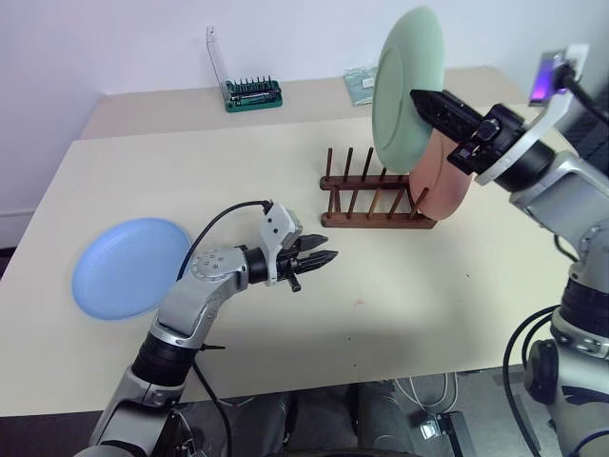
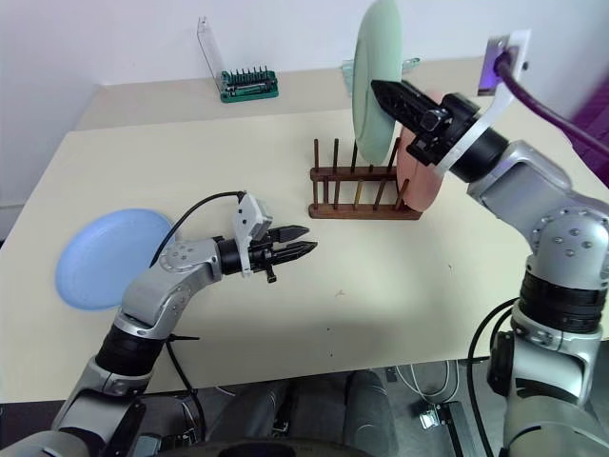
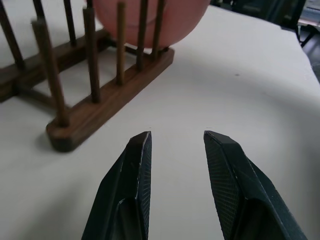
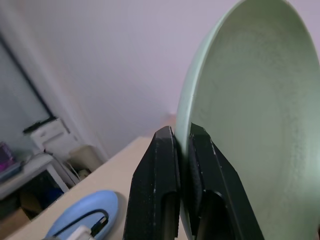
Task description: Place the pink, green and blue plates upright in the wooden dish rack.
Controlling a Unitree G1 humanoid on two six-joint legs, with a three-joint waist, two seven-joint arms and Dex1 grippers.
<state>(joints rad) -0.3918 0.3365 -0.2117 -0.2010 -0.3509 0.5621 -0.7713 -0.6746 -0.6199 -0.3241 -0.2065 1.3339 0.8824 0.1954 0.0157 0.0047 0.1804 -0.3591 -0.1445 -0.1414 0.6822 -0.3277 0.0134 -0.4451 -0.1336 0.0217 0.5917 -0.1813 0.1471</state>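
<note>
The green plate hangs upright in the air over the wooden dish rack, with my right gripper shut on its rim. In the right wrist view both fingers pinch the green plate at its edge. The pink plate stands upright in the rack's right end. The blue plate lies flat at the table's left. My left gripper is open and empty, low over the table between the blue plate and the rack. Ahead of its fingertips are the rack and the pink plate.
A green-based tool holder with a clear lid stands at the back of the table. A small packet lies behind the rack. Several free pegs stand on the rack's left half.
</note>
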